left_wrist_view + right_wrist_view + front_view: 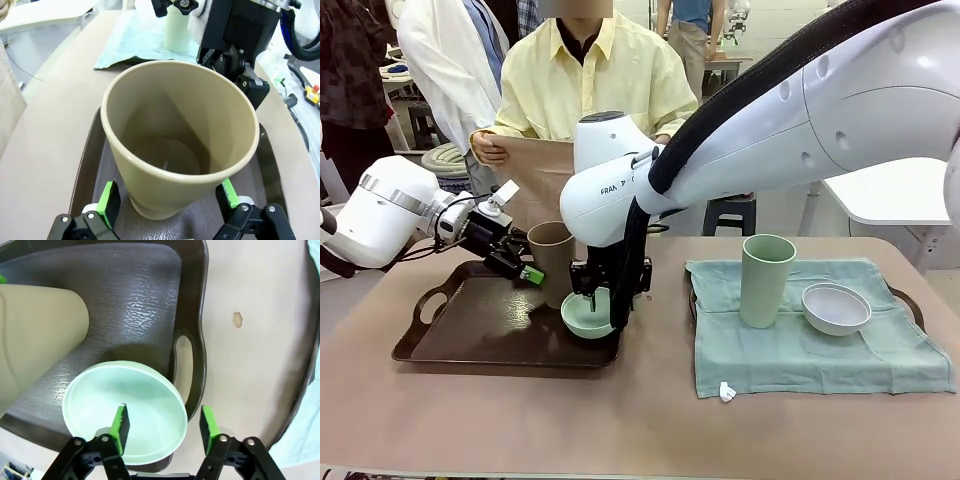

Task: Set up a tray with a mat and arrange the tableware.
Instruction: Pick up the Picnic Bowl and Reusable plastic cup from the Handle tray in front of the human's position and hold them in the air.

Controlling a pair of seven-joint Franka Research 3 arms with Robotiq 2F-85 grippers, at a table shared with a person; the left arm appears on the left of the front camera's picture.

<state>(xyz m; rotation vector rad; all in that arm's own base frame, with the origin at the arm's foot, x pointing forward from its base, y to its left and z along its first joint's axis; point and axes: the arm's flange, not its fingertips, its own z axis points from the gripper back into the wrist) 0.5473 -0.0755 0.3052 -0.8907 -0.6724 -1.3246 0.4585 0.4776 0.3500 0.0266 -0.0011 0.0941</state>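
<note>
Hugging tray [450, 335] cnr: mint bowl [578, 318]

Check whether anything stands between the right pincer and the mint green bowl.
Nothing visible does. The right pincer stands open astride the rim of the mint green bowl, one finger over its inside, the other outside by the handle of the tray. The tan-brown cup stands beside the bowl, clear of the fingers.

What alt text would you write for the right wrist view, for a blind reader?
The right tool, jaws open, straddles the rim of a mint green bowl on a dark brown tray, beside the tray's handle. A tan-brown cup stands on the tray next to the bowl.
</note>
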